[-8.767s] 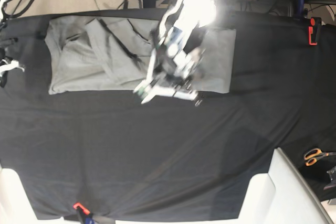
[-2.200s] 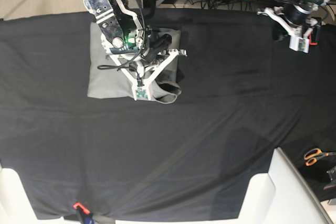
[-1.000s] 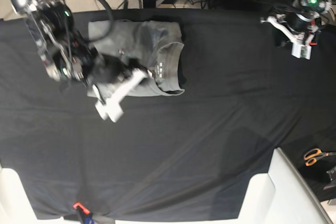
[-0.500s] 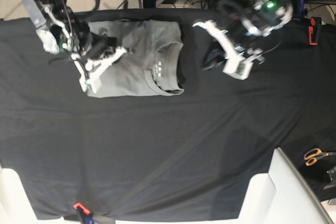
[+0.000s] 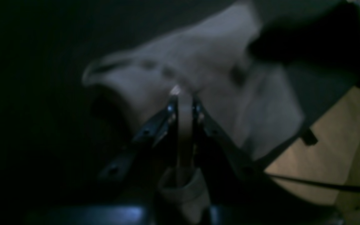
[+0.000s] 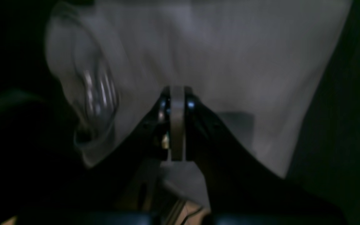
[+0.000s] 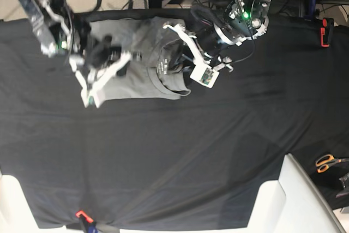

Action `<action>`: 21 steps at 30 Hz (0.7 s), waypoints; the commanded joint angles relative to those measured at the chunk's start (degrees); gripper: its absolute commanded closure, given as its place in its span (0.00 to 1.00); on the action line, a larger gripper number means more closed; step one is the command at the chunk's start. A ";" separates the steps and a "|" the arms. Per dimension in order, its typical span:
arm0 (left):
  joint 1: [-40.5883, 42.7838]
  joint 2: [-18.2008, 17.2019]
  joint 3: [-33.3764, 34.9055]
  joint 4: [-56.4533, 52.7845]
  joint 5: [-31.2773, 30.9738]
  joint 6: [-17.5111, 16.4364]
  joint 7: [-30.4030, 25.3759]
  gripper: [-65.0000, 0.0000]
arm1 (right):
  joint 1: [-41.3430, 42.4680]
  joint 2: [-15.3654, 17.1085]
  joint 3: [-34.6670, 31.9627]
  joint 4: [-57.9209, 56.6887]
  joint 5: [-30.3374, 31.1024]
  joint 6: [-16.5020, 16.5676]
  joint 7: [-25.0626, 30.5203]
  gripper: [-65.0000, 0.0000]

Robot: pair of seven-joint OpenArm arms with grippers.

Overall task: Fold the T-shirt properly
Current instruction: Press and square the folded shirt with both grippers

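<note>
T-shirt [image 7: 139, 61] sits folded at the far edge of the black table cloth [image 7: 180, 156]. Left gripper [image 7: 182, 53] over its collar side, right gripper [image 7: 106, 72] over the opposite edge. Both jaws pressed together, nothing visibly pinched.

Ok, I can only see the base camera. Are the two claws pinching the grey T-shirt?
Observer: On the right wrist camera the right gripper has its jaws nearly together over the T-shirt; it's too blurry to tell if cloth is caught.
Operator: And the other claw?
Observer: The left wrist camera shows the left gripper with only a thin gap, its tips over the shirt.
</note>
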 commanded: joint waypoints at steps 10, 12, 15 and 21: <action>-10.10 0.00 0.01 -12.85 -0.58 -0.34 -1.67 1.00 | 8.05 0.21 0.30 -10.36 0.05 -0.02 0.54 1.00; -12.30 0.00 0.01 -14.78 -0.58 -0.34 -1.67 1.00 | 9.20 0.30 0.30 -11.33 0.05 -0.02 0.54 1.00; -14.50 0.00 0.54 -16.63 -0.58 -0.34 -1.58 1.00 | 11.22 0.39 0.30 -14.93 0.05 -0.02 0.54 1.00; -14.58 0.18 0.36 -17.16 -0.58 -0.34 -1.58 1.00 | 12.89 0.04 0.30 -23.46 0.05 0.07 3.35 1.00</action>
